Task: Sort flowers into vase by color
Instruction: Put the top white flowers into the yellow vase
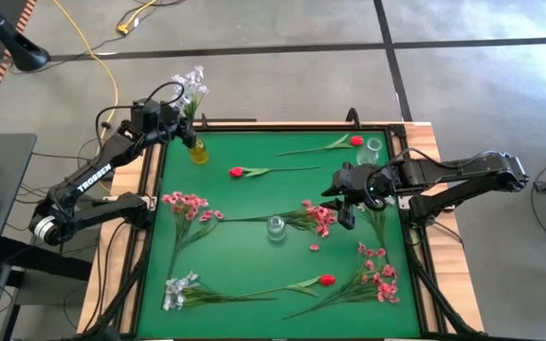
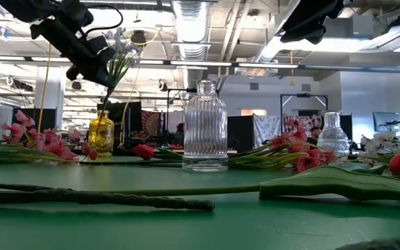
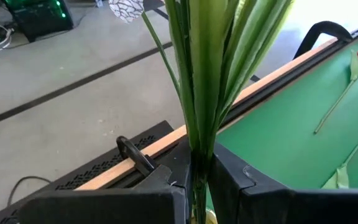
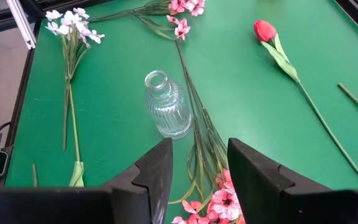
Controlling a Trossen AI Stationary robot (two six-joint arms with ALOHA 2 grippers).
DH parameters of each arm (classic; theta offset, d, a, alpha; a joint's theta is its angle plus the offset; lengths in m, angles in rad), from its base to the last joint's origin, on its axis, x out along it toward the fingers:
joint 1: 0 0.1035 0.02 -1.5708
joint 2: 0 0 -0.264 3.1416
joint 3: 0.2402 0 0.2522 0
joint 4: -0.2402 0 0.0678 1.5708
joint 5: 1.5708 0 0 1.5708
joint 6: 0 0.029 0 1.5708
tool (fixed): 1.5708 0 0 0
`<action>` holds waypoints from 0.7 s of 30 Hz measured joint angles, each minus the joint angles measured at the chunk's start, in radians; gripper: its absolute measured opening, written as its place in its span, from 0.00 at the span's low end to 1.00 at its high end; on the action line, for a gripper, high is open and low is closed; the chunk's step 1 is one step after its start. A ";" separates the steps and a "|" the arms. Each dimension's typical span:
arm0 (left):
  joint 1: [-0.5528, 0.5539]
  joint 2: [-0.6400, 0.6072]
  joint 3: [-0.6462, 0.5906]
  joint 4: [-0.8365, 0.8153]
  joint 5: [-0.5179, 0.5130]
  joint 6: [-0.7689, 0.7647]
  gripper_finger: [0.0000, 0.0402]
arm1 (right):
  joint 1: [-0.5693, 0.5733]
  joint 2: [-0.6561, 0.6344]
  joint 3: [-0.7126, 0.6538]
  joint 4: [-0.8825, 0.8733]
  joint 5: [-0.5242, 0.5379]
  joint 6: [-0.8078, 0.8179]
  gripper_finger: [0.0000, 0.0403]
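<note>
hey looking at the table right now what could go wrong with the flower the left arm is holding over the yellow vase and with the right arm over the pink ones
The left gripper holds the whitish flower above the narrow-necked yellow vase; the stems could miss the mouth or tip the vase. The right gripper, jaws open, hangs over a pink spray whose stems pass right by the clear vase; lifting the spray could knock it over.

Green table (image 1: 254, 199), red buds (image 1: 236, 171), pink sprays (image 1: 186, 202), yellow vase (image 1: 198, 152)
</note>
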 joint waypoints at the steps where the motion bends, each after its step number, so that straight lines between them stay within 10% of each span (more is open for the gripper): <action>1: 0.000 0.000 0.000 0.000 0.000 0.003 0.06 | 0.000 0.000 0.000 0.000 0.000 -0.007 0.45; 21: 0.000 0.000 0.000 -0.167 0.034 0.051 0.38 | 0.000 0.000 0.000 0.000 0.000 -0.026 0.45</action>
